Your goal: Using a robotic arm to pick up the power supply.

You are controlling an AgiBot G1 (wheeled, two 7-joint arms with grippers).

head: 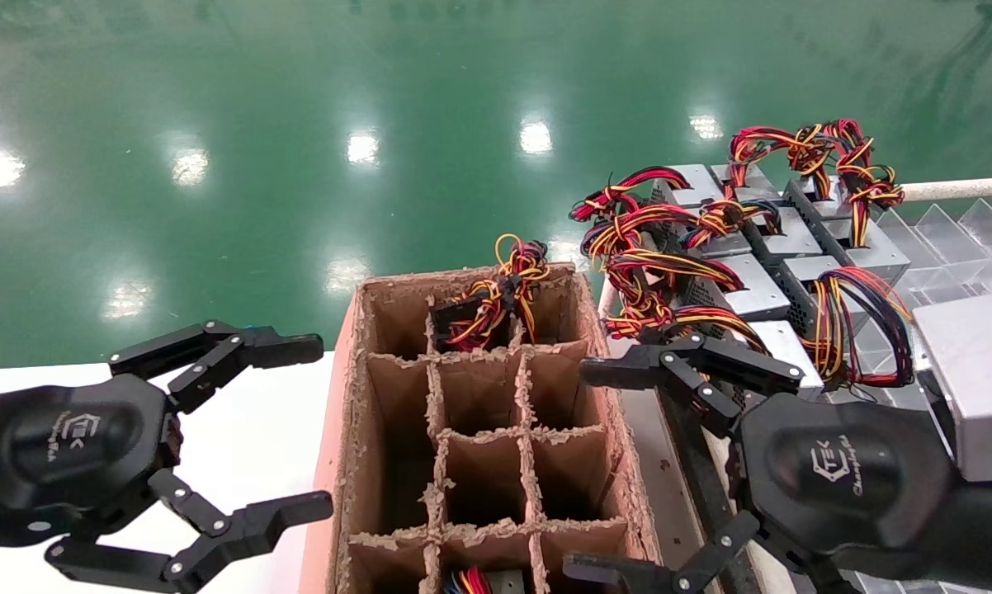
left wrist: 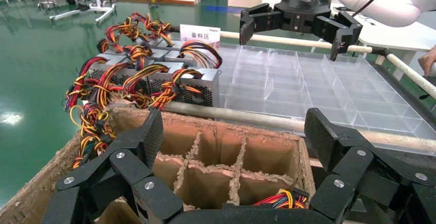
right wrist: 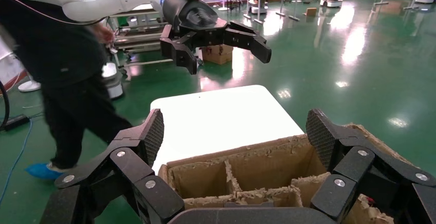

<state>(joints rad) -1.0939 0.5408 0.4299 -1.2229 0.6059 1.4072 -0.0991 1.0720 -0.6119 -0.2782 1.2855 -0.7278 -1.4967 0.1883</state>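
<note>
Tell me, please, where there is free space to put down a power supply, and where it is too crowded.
Free: the white table, bare between the left pincer and the cardboard box; also the box's empty middle cells. Crowded: beside the right pincer, the power supplies stand packed together under tangled wires. The box's far middle cell already holds wires.

Narrow box cells (head: 484,474), cardboard dividers (head: 438,445) between.
</note>
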